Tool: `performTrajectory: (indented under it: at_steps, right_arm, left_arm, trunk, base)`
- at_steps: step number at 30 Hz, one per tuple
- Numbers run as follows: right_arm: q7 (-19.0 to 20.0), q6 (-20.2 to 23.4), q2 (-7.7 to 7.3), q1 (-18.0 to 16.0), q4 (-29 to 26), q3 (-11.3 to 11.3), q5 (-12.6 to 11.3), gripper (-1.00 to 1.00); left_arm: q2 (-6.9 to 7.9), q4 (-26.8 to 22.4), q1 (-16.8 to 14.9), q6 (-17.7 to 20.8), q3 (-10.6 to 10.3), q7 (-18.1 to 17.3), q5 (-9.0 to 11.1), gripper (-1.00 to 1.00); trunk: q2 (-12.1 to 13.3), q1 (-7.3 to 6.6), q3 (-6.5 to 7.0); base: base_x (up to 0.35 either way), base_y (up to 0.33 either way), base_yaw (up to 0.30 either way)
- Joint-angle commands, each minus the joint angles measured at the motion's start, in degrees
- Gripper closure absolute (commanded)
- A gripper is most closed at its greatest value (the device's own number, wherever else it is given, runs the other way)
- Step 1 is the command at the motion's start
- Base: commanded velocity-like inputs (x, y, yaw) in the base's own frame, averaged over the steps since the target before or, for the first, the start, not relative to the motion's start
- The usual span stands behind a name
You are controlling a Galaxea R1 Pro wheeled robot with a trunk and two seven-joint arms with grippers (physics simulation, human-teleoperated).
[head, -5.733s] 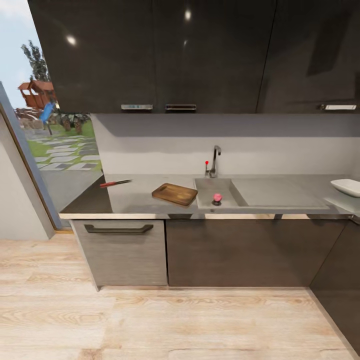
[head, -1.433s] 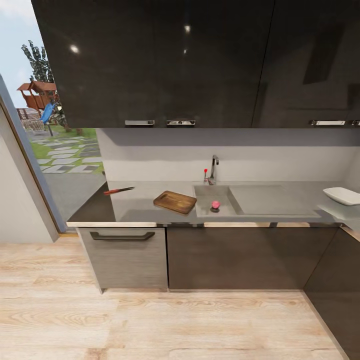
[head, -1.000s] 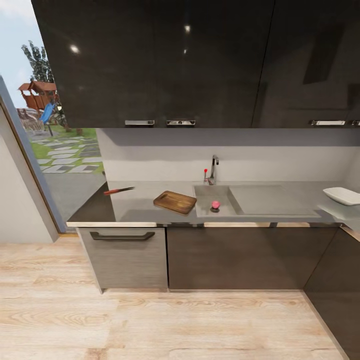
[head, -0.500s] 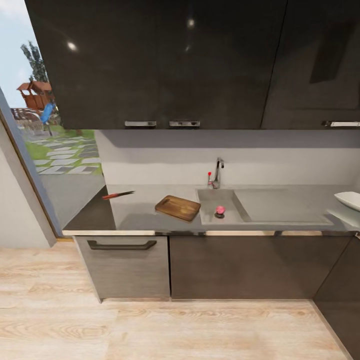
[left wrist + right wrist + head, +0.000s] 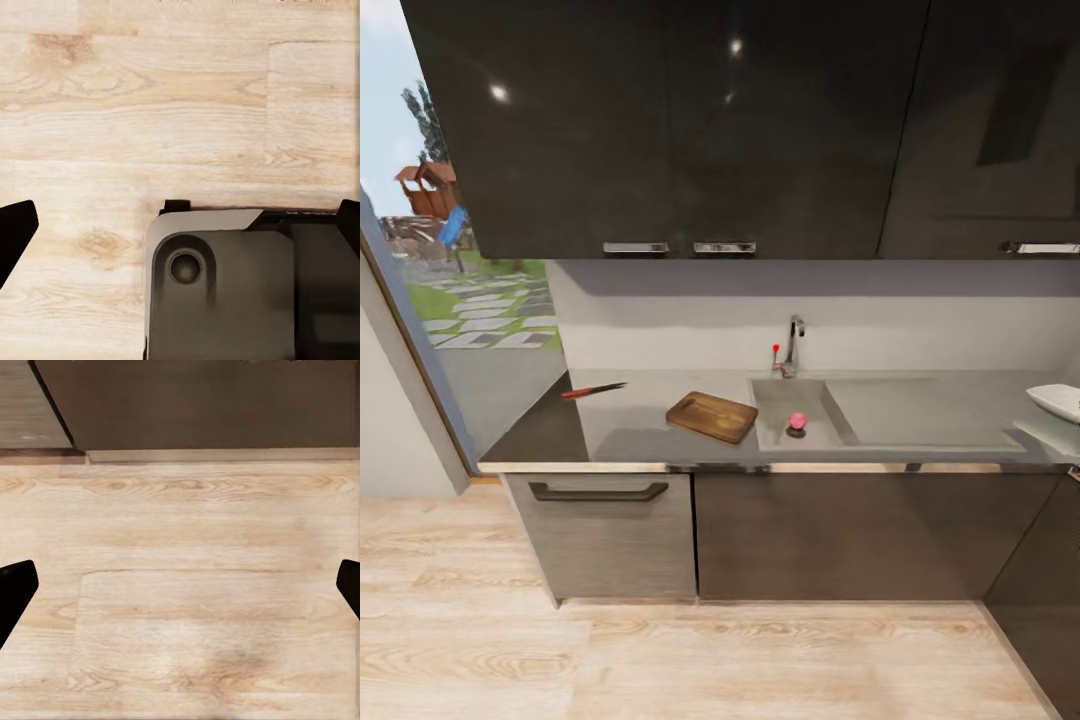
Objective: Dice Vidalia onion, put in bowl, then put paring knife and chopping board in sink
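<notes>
On the countertop [image 5: 920, 415] the chopping board [image 5: 711, 416] lies beside the sink [image 5: 800, 412]; both arms' jaws spread.

Soft, slightly blurry render; daylight at left, glints on glossy cabinets [image 5: 660, 120].

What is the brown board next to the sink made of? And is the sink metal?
The chopping board looks like wood: warm brown with faint streaks like grain, and a dull, unshiny finish. The sink looks like matte grey metal, probably steel, though its flat grey nearly matches the countertop, so that is a guess. The tap is shinier, chrome-like.
</notes>
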Motion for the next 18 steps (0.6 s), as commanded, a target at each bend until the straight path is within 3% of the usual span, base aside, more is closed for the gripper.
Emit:
performTrajectory:
  at_steps: [1,18]
  right_arm:
    - [-0.01,-0.17,0.00,-0.05,0.04,0.00,0.04,-1.00]
    - [-0.08,-0.17,0.12,-0.05,-0.05,-0.07,-0.02,-1.00]
  left_arm:
    - [-0.01,0.04,-0.04,-0.16,0.11,0.01,0.05,-1.00]
    - [-0.01,0.09,-0.04,-0.14,0.11,0.01,0.04,-1.00]
  trunk:
    - [-0.12,0.04,-0.13]
    - [-0.12,0.04,-0.13]
  base:
    - [0.081,-0.146,0.000]
    - [0.017,-0.022,0.007]
